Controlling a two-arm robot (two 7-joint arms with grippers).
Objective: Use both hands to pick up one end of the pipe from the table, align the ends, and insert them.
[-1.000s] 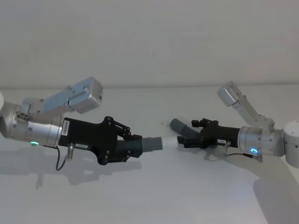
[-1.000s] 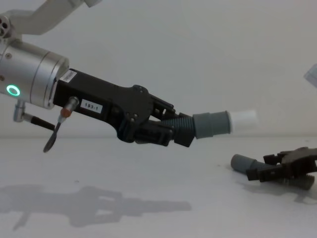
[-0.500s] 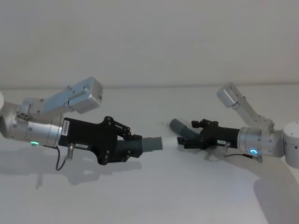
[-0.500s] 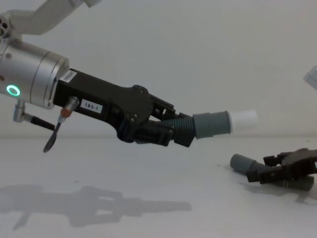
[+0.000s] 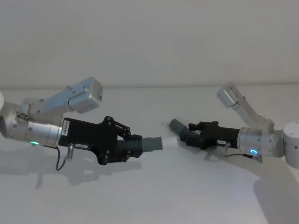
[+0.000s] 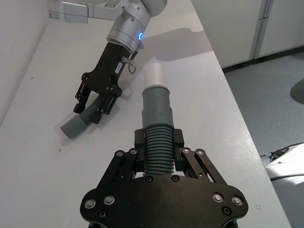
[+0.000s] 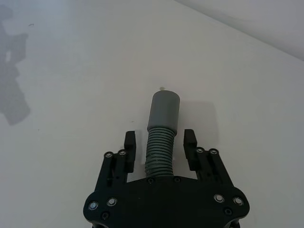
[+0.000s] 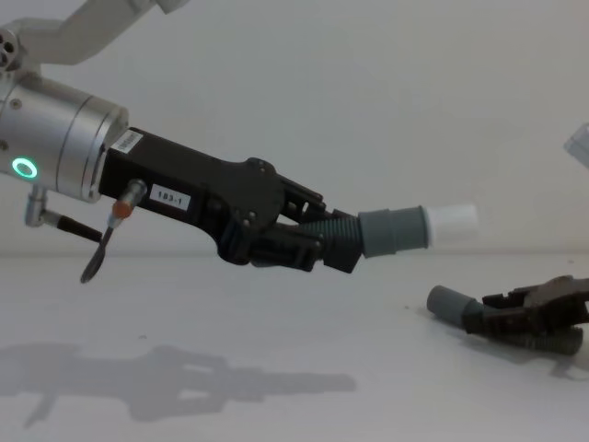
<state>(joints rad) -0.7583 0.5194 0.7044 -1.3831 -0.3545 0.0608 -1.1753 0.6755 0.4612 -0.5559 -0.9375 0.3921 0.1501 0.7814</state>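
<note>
While the longer hose piece lies on the worktop, its cuff pointing toward 10 o'clock in the head view, the right tool straddles its ribs, jaws parted with a gap on each side. It should, I judge, close squarely behind the cuff before lifting. At 9 o'clock, well apart, the left tool is clamped on the raised shorter hose piece, white tip facing 3 o'clock. Only bare worktop lies between the ends.
</note>
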